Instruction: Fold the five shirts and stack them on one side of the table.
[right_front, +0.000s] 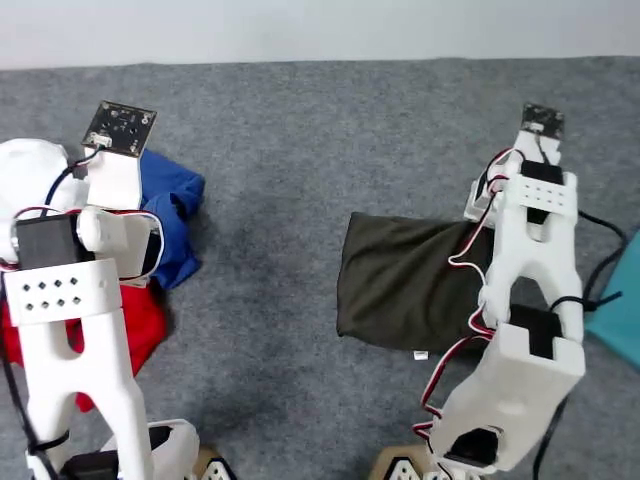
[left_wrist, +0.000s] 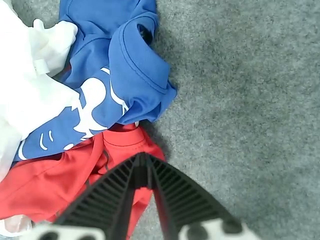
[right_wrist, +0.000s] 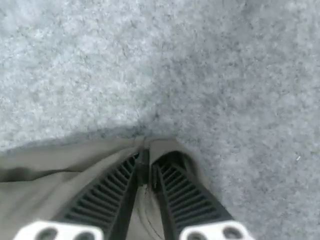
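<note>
- five shirts lie on the grey tabletop (right_front: 270, 150), three heaped at one side and two at the other.
- white shirt (right_front: 30, 170), blue shirt (right_front: 175, 200) and red shirt (right_front: 145, 320) sit crumpled together at the left side, each touching the next; the blue one carries a white print and overlaps the red one's edge.
- left arm (right_front: 70, 300) stands over this heap, hiding part of it.
- left pincer (left_wrist: 144, 160) has its jaws pressed together at the tips, right over the red shirt's edge near the bare tabletop; whether any cloth is caught between them cannot be told.
- olive shirt (right_front: 400, 280) lies right of centre, folded to a rough rectangle, well apart from the heap, with a small white tag (right_front: 420, 355) at its near edge.
- right arm (right_front: 530, 260) reaches over the olive shirt.
- right pincer (right_wrist: 145, 160) is closed narrow on the olive shirt's far edge, the cloth bunched up around its tips.
- teal shirt (right_front: 620, 320) shows at the right edge, just beside the right arm and partly cut off.
</note>
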